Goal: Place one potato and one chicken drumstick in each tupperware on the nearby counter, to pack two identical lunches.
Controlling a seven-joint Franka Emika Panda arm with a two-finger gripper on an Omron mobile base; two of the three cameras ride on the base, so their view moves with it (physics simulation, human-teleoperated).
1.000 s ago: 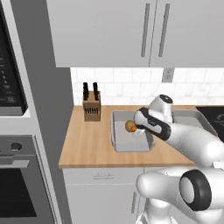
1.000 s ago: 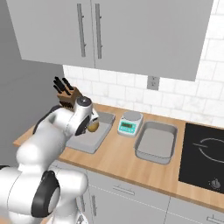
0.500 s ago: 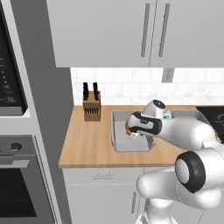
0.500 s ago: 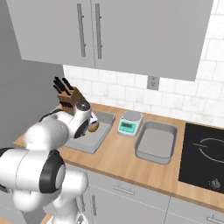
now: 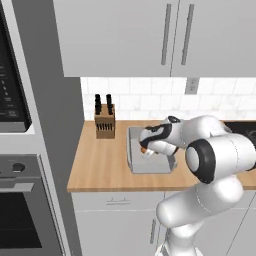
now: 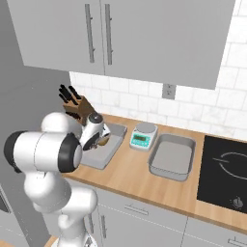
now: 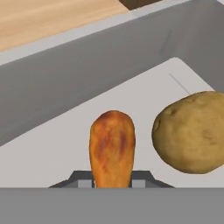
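Hand view shows the gripper (image 7: 113, 183) clenched on a chicken drumstick (image 7: 112, 148) low inside the nearer grey tupperware (image 7: 65, 74), a potato (image 7: 191, 132) resting on that container's floor just beside it, wooden counter (image 7: 39, 17) beyond its wall.

Two grey tupperware containers, one at left-centre of the right base view (image 6: 107, 144), one at centre-right (image 6: 172, 157); one potato (image 7: 192, 131); one chicken drumstick (image 7: 112, 146); one digital scale (image 6: 143, 135); one knife block (image 5: 104, 121); one cooktop (image 6: 224, 173).
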